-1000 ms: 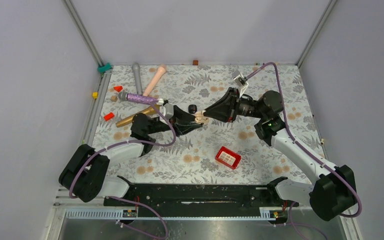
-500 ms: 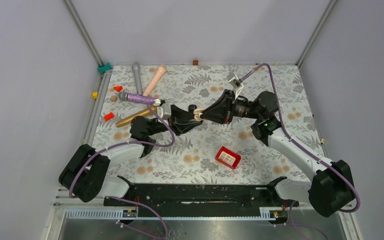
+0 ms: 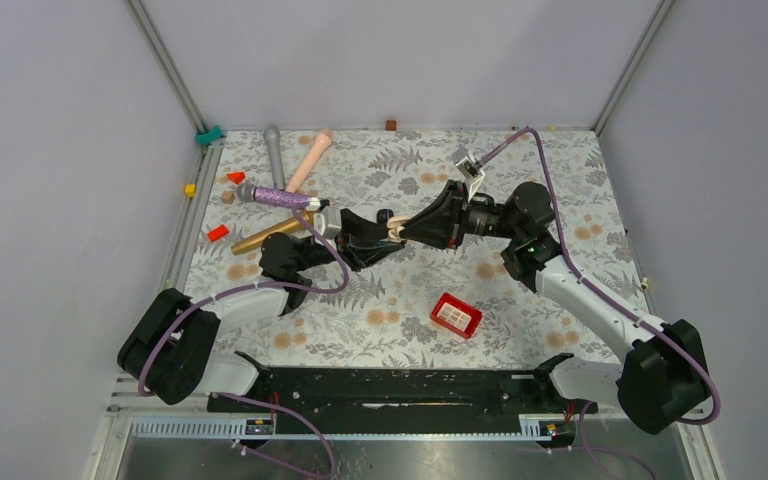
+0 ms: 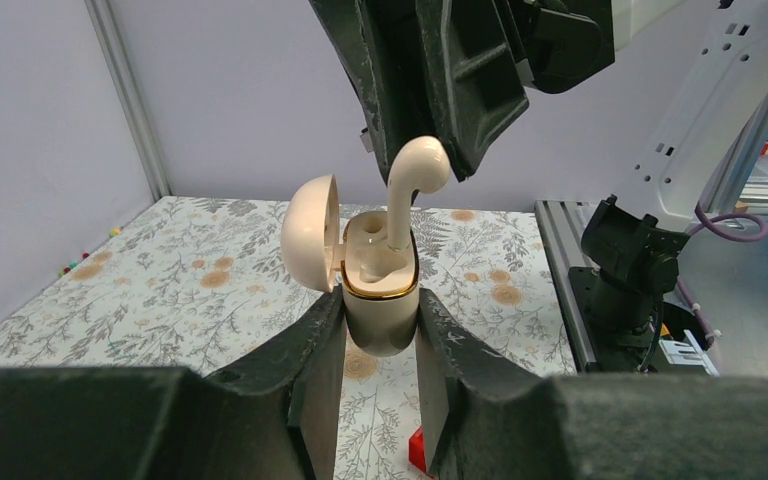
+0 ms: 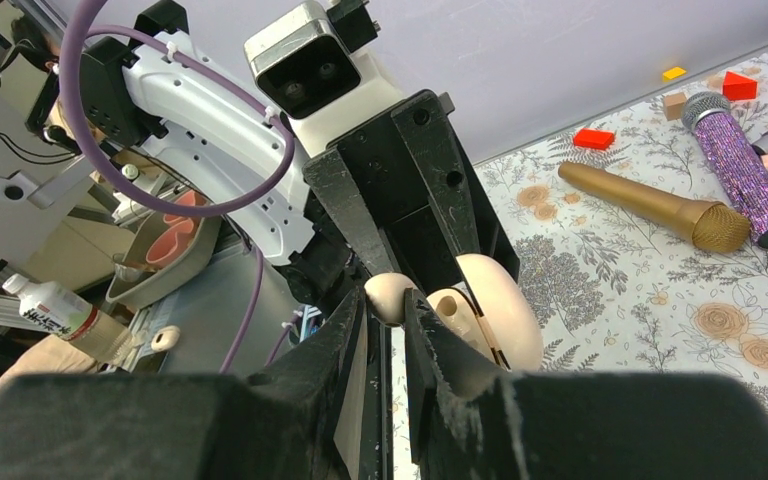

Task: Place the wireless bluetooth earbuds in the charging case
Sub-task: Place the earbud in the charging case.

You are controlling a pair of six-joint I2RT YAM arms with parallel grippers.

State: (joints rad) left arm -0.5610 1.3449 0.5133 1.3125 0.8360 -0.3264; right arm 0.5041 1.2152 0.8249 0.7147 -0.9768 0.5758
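Observation:
My left gripper [image 4: 380, 318] is shut on the cream charging case [image 4: 381, 305], held upright with its round lid [image 4: 311, 232] swung open to the left. A cream earbud [image 4: 411, 182] hangs above it, its stem reaching down into the case's opening. My right gripper [image 5: 388, 302] is shut on that earbud's head [image 5: 387, 294], with the case's lid [image 5: 501, 303] just behind. In the top view both grippers meet mid-table over the case [image 3: 393, 229], the left gripper [image 3: 382, 238] coming from the left and the right gripper [image 3: 407, 229] from the right.
A red box [image 3: 456, 315] lies nearer the front, right of centre. Gold [image 3: 260, 238], purple [image 3: 282, 197], grey [image 3: 274, 150] and pink [image 3: 308, 160] microphones lie at the back left, with small red blocks [image 3: 218, 232] beside them.
My right gripper has moved down a little with the earbud at the case in the left gripper. Over the last half second almost nothing has moved.

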